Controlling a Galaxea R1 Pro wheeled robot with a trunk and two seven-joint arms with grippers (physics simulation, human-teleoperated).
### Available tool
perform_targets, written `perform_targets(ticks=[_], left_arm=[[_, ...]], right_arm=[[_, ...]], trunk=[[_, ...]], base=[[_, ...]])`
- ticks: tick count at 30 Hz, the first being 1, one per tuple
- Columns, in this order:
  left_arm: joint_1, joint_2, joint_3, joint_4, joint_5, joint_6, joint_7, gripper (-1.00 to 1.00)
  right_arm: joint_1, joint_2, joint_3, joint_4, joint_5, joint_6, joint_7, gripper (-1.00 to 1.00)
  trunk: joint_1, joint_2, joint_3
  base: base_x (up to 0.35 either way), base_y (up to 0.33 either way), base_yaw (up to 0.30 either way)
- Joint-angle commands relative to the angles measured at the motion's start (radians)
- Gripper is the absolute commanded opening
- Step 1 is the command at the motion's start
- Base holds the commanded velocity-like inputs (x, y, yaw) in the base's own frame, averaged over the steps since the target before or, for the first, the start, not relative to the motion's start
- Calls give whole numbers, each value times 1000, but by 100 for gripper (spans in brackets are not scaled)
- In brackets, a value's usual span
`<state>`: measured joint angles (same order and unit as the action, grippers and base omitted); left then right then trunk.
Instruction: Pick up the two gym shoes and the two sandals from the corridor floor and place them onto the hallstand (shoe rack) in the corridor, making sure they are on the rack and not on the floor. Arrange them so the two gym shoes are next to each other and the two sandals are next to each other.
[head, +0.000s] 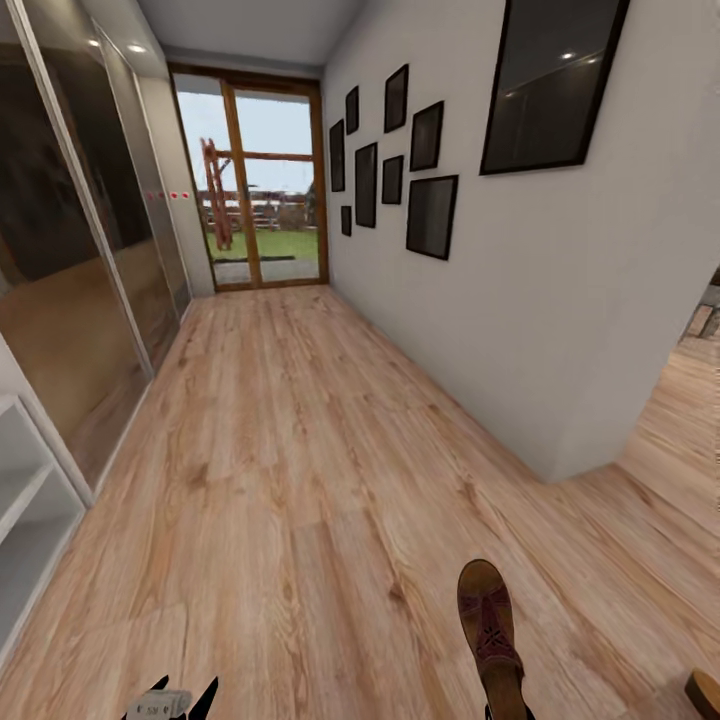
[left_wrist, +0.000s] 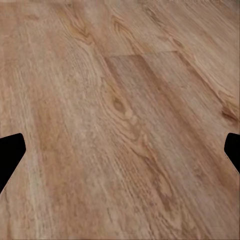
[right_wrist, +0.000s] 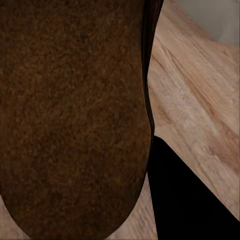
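Light brown wood-grain plank flooring (head: 300, 470) runs the length of a corridor to a far glazed door (head: 262, 185), with a white wall of black picture frames (head: 430, 215) on the right and sliding glass panels (head: 75, 300) on the left. At the near left edge stands a pale grey open-tiered shelf unit (head: 30, 500), likely the rack. A flat brown leather sandal with dark red-brown straps (head: 490, 625) sits near right, its long axis pointing away down the corridor, seemingly gripped at its near end by the right tool, whose close view shows only the sandal's dark sole (right_wrist: 70, 115) against one finger. The left tool (head: 180, 702) hovers spread open over bare planks. The rack lies left of the sandal.
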<state>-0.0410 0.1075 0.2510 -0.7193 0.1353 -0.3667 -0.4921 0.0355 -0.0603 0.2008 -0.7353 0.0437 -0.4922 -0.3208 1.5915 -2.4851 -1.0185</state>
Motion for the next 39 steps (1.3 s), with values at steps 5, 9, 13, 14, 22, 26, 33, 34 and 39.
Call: perform_targets(ticks=[5, 9, 13, 14, 22, 26, 33, 34, 39], left_arm=[[0, 0, 2, 1, 9, 2, -10, 100], [0, 0, 2, 1, 9, 2, -10, 100], [0, 0, 2, 1, 9, 2, -10, 100], [0, 0, 2, 1, 9, 2, -10, 100], [0, 0, 2, 1, 9, 2, -10, 100], [0, 0, 2, 1, 9, 2, -10, 100], [0, 0, 2, 1, 9, 2, -10, 100], [0, 0, 2, 1, 9, 2, -10, 100], [0, 0, 2, 1, 9, 2, -10, 100]], right_arm=[[0, -1, 5, -1, 2, 0, -9, -100], [0, -1, 5, -1, 2, 0, -9, -100], [0, -1, 5, -1, 2, 0, -9, -100], [0, -1, 5, -1, 2, 0, -9, -100], [0, -1, 5, -1, 1, 0, -9, -100], [0, -1, 5, -1, 1, 0, -9, -100], [0, -1, 5, -1, 1, 0, -9, -100], [0, -1, 5, -1, 1, 0, -9, -100], [0, -1, 5, -1, 1, 1, -9, -100]], trunk=[[0, 0, -1], [0, 0, -1], [0, 0, -1], [0, 0, -1], [0, 0, -1], [0, 0, -1], [0, 0, -1], [0, 0, -1], [0, 0, -1]], base=[[330, 11, -236], [330, 74, -261], [330, 87, -264], [330, 91, -265], [313, 146, -265], [282, 211, -265], [280, 215, -265], [280, 216, -265], [280, 216, -266]])
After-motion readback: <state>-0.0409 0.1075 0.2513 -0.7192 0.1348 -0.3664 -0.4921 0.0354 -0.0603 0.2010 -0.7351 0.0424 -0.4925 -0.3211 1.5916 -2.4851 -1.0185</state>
